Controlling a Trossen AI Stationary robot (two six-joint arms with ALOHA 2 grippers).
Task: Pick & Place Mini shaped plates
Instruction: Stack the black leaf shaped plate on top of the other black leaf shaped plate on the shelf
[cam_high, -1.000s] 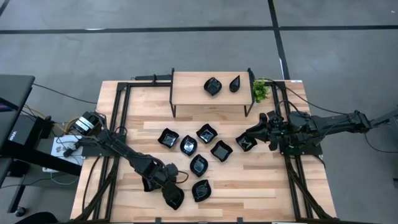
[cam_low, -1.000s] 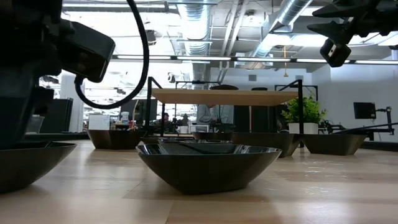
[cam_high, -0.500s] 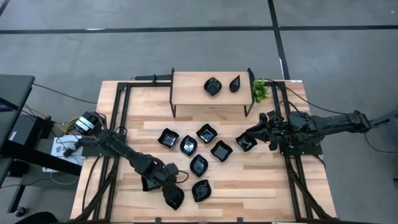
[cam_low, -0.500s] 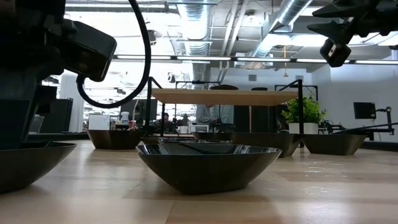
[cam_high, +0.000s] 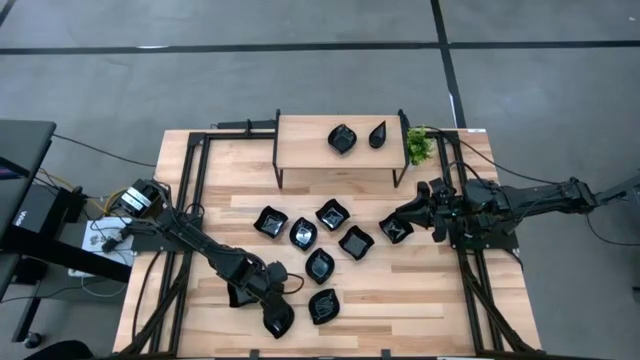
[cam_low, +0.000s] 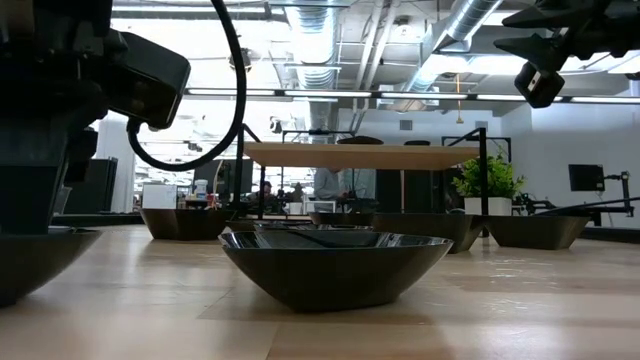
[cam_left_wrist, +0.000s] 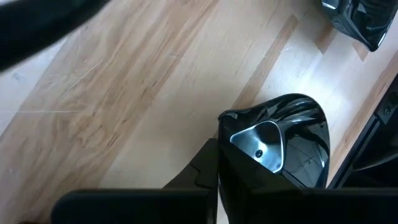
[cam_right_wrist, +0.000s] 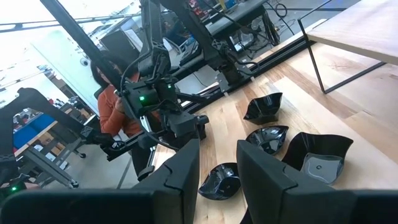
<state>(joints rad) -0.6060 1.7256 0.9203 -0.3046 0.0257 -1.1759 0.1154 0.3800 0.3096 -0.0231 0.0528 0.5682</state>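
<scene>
Several mini shaped plates, small glossy black dishes, lie on the wooden table: a cluster in the middle (cam_high: 319, 265), one near the front edge (cam_high: 323, 305), and two on the small raised shelf (cam_high: 342, 138) at the back. My left gripper (cam_high: 271, 306) is shut on another black plate (cam_high: 279, 320) near the front edge, left of the middle. My right gripper (cam_high: 404, 214) hangs open at the right above a plate (cam_high: 395, 230), touching nothing. My left gripper pinches the black plate's rim (cam_left_wrist: 221, 124) on the side toward the arm, one finger (cam_left_wrist: 205, 171) outside the wall; the other is hidden by the plate. The fingers slant steeply down from the table's left. The plate's underside (cam_low: 35, 268) seems to sit on the table.
A small green plant (cam_high: 418, 146) stands at the shelf's right end. Black frame rails run along both table sides (cam_high: 190, 200). Bare wood lies at the front right (cam_high: 410, 300). A person shows beyond the table in the right wrist view (cam_right_wrist: 109, 99).
My left gripper has shut on the plate near the front edge without shifting its place. The plate has been nudged a little toward the arm and still sits low on the table. My right arm has kept still.
</scene>
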